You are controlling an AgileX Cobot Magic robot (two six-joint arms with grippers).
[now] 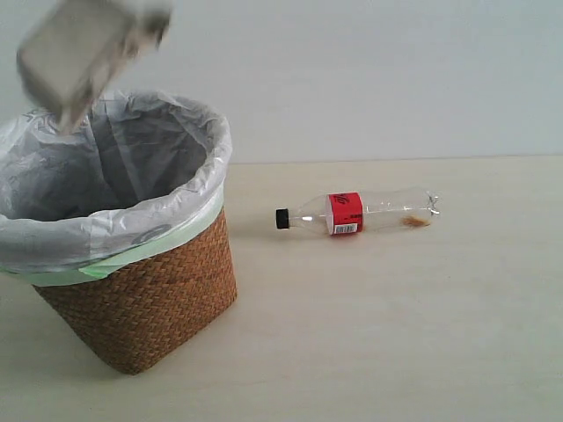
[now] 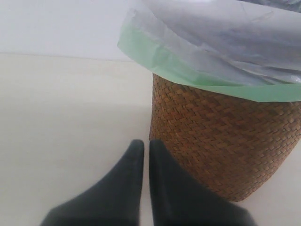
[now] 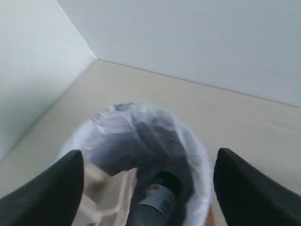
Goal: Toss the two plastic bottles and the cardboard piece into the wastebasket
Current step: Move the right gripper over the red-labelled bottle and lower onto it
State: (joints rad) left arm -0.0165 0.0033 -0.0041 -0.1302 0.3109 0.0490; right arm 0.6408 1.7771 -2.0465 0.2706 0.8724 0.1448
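- Hovering over the wastebasket (image 1: 149, 299), the right gripper (image 3: 149, 151) has its jaws spread wide with nothing between them. Reads as a release pose straight above the opening.
- Green-capped bottle (image 3: 157, 195) lies inside it and the cardboard piece (image 3: 106, 193) is still falling in, so by my read two of three are as good as done.
- Slim bottle (image 1: 356, 213) lies on its side on the table (image 1: 396, 352) near the basket, cap toward it, not yet binned.
- Left gripper (image 2: 143, 143) sits low beside the basket's woven wall, fingers pressed together on nothing, likely parked clear.
- Blurred grey shape (image 1: 84, 53) above the rim is probably the cardboard piece, dropping in.
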